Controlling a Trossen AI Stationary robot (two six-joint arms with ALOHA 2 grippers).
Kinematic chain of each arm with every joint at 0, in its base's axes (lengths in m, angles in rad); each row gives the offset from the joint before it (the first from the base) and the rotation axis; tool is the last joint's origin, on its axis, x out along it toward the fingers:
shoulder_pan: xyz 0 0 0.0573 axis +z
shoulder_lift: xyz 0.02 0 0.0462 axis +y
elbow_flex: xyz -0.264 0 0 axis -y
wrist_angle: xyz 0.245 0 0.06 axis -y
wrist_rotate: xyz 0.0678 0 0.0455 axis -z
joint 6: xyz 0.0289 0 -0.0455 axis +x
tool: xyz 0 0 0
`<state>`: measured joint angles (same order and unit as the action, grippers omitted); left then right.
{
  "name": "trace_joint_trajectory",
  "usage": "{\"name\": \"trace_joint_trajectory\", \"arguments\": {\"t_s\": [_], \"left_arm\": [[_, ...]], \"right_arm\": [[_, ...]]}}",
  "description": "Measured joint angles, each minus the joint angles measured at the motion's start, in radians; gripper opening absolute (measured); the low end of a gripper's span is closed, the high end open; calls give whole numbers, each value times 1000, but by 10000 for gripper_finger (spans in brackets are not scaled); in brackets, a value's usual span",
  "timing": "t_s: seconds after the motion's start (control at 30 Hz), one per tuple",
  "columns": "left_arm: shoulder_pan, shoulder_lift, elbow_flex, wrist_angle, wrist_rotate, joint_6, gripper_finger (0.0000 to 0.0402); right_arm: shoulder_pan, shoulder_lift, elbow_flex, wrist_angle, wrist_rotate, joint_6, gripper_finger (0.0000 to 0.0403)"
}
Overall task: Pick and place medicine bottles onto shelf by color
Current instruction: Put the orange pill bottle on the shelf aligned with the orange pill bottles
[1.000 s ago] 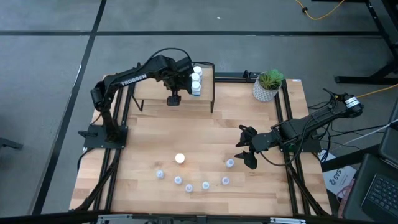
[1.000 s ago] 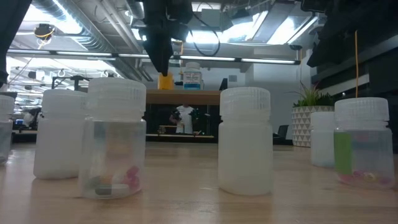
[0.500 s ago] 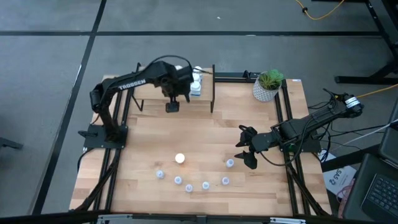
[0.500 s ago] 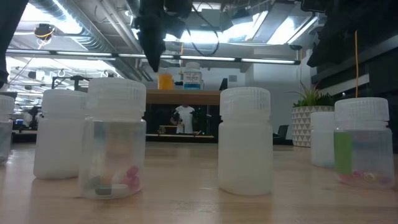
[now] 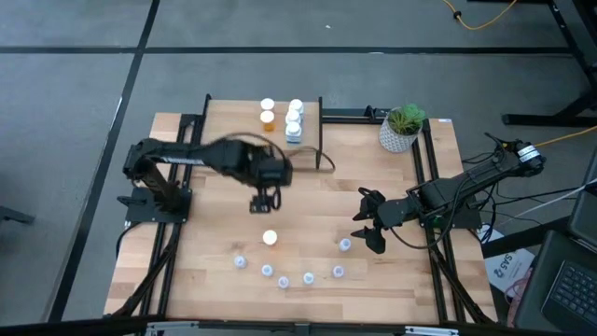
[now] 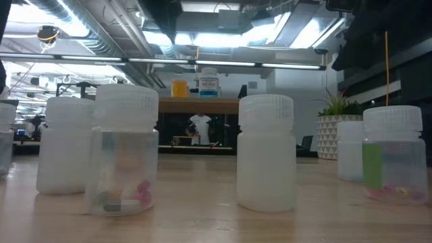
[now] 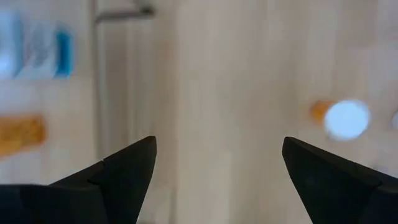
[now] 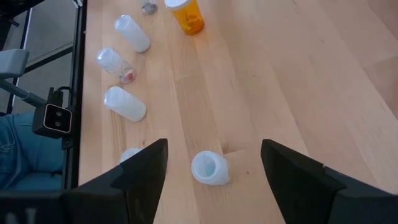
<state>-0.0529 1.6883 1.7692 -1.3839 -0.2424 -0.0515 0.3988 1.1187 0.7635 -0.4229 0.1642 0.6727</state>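
The shelf [image 5: 233, 126] stands at the table's far edge. It bears two orange bottles [image 5: 268, 119] and three white bottles [image 5: 294, 120]. One orange bottle with a white cap [image 5: 270, 237] stands on the table and also shows in the left wrist view [image 7: 345, 119]. Several pale-blue vials [image 5: 283, 280] stand in an arc near the front edge. My left gripper [image 5: 264, 203] is open and empty above the table, between the shelf and that orange bottle. My right gripper [image 5: 367, 222] is open and empty at the right, just short of one vial [image 8: 209, 168].
A white pot with a green plant [image 5: 401, 127] stands at the far right corner. Black frame rails [image 5: 431, 187] run along the table's left and right sides. Bare wood [image 5: 317, 201] lies between the shelf and the vials. A person shows far off in the room [image 6: 200, 125].
My left gripper has come away from the shelf and moved toward the table's near edge, now over the middle of the table. The orange bottle it stood over stays upright on the shelf. My right arm has kept still.
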Motion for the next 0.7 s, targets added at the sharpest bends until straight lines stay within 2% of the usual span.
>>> {"name": "trace_joint_trajectory", "arguments": {"t_s": [0.17, 0.3, 0.47, 0.7], "left_arm": [[-82, 7, -125, 134, 26, -109, 343], [-136, 9, -216, 176, 43, -181, 343], [-204, 9, -300, 257, 42, -178, 343], [-285, 8, -340, 344, 29, -183, 343]], "right_arm": [[0, 0, 0, 1, 0, 0, 261], [0, 0, 0, 2, 0, 0, 261], [0, 0, 0, 2, 0, 0, 261], [0, 0, 0, 3, 0, 0, 261]]}}
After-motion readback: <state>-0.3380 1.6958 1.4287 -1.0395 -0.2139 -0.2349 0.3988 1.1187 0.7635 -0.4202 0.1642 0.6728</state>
